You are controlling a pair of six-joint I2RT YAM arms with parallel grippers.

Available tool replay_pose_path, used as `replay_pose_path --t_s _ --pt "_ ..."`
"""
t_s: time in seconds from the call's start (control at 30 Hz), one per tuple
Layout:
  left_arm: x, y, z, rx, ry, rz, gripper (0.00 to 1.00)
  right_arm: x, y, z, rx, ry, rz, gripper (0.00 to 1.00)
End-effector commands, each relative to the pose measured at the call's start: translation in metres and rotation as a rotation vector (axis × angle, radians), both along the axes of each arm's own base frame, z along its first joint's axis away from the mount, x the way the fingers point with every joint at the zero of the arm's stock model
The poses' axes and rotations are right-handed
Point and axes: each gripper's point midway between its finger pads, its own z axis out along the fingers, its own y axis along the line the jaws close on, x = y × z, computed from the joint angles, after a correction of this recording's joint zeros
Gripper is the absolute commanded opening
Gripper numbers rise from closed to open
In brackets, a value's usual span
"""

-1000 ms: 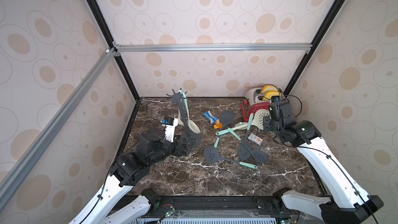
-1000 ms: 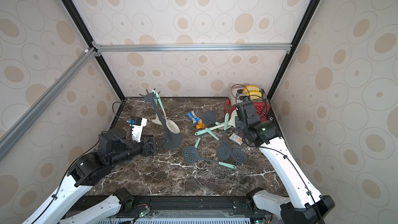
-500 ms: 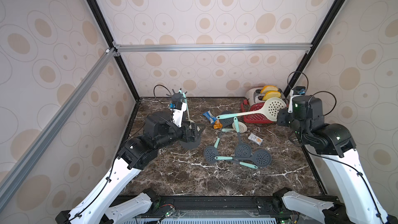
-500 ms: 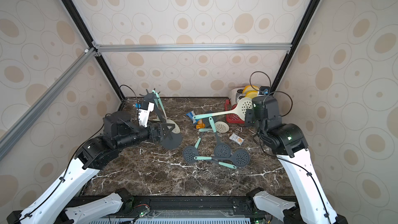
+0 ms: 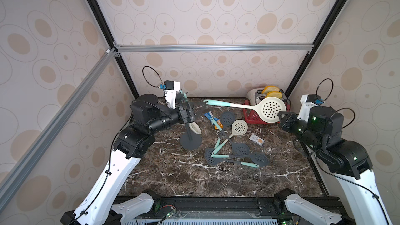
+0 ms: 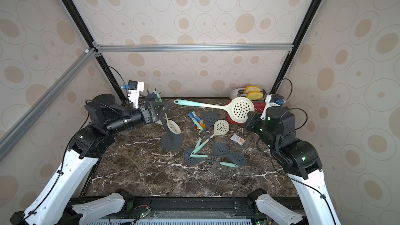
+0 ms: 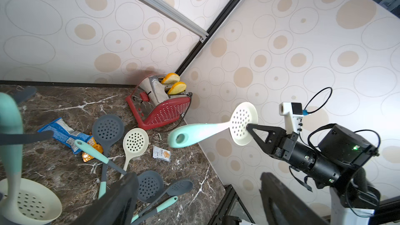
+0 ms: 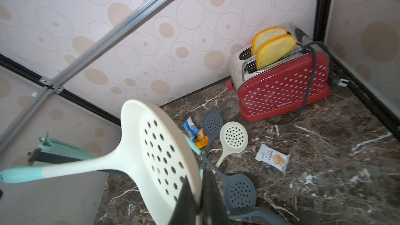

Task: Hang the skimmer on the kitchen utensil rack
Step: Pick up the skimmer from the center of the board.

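Observation:
A cream skimmer point(image 5: 270, 110) point(image 6: 240, 108) with a teal handle hangs level in the air. My right gripper point(image 5: 280, 114) point(image 8: 200, 180) is shut on the rim of its bowl point(image 8: 160, 159). The handle's holed end point(image 7: 179, 138) points at the kitchen utensil rack point(image 5: 190, 140) point(image 6: 172, 140). Another cream skimmer point(image 6: 174, 126) point(image 7: 28, 202) hangs on that rack. My left gripper point(image 5: 198, 110) point(image 6: 164, 110) point(image 7: 199, 191) stands open and empty, high beside the rack's pole. The held handle's tip is just past its upper finger.
Several grey and cream skimmers point(image 5: 236, 148) lie crossed mid-table. Snack packets point(image 5: 211, 117) point(image 5: 256, 139) lie near them. A red toaster point(image 5: 257, 117) point(image 8: 281, 87) with bread slices stands in the back right corner, under the held bowl.
My right arm lifted the skimmer off the table and swung its handle left towards the rack. My left arm rose from beside the rack's base to its upper pole.

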Motion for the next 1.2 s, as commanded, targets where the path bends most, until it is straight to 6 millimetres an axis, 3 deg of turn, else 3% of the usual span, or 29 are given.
replay_pose_path --t_s 0.0,0.1,0.3,0.5,1.17 --pt "-0.008 0.004 0.03 -0.069 -0.048 -0.005 0.92 -0.001 0.021 0.024 0.206 -0.06 0.074 0.0" --pt "-0.008 0.003 0.033 -0.077 -0.051 -0.008 0.91 -0.002 0.03 0.025 0.254 -0.059 0.114 0.0" --pt "-0.01 0.001 0.054 -0.151 -0.111 -0.031 0.73 -0.003 0.042 0.02 0.307 -0.041 0.169 0.0" --pt "-0.017 0.002 0.076 -0.211 -0.185 -0.052 0.64 -0.005 0.045 0.012 0.319 -0.02 0.18 0.0" --pt "-0.009 -0.002 0.077 -0.215 -0.176 -0.048 0.35 -0.003 0.057 0.0 0.318 0.029 0.231 0.0"
